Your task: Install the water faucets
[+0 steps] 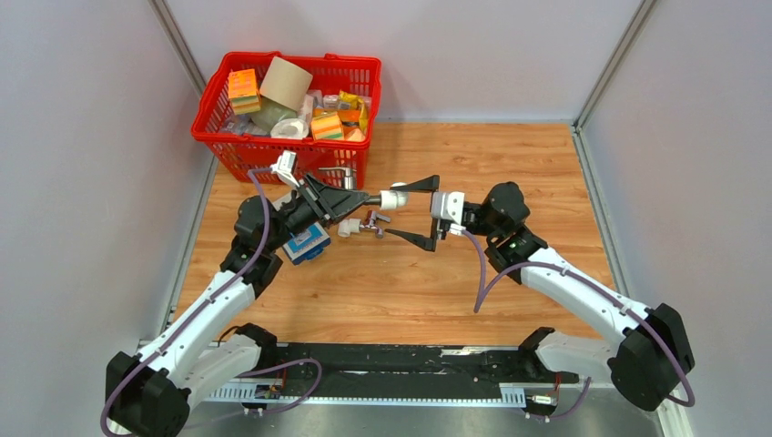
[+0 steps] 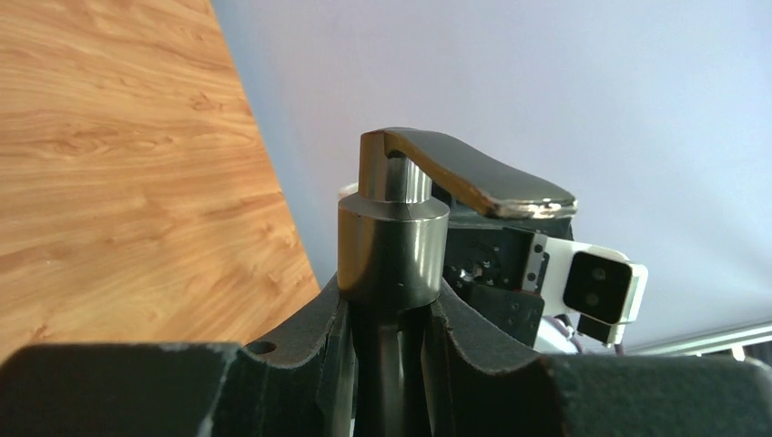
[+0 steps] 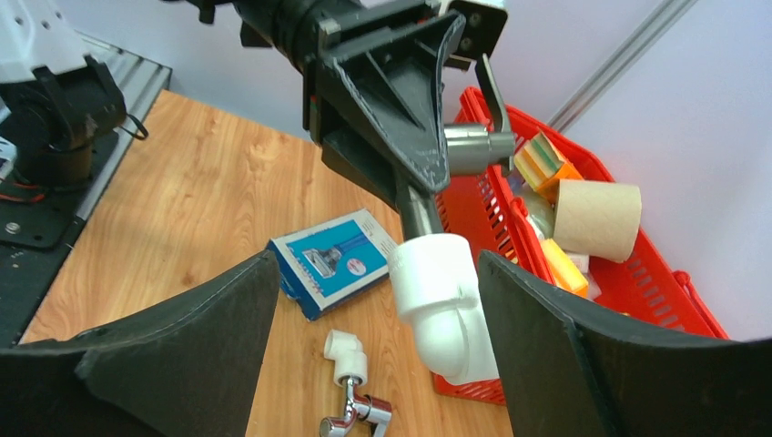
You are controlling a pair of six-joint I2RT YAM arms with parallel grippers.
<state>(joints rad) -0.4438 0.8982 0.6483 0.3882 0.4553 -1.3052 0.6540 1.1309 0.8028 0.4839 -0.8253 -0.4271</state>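
Left tool (image 1: 357, 202) clamped on dark faucet (image 3: 473, 148), above table (image 1: 455, 291). Right tool (image 1: 397, 210) apart, straddling its white elbow (image 3: 441, 305). Chrome faucet (image 3: 357, 414) lay on table. Metal judged heavy, slick, rigid; best hold: plastic elbow.

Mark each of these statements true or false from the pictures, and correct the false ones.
1. The left gripper holds the dark grey faucet. True.
2. The right gripper is clamped on that faucet's white elbow fitting. False: its jaws stand open on either side of it.
3. The chrome faucet lies on the table. True.
4. The blue-and-white box is in the red basket. False: it lies on the table.
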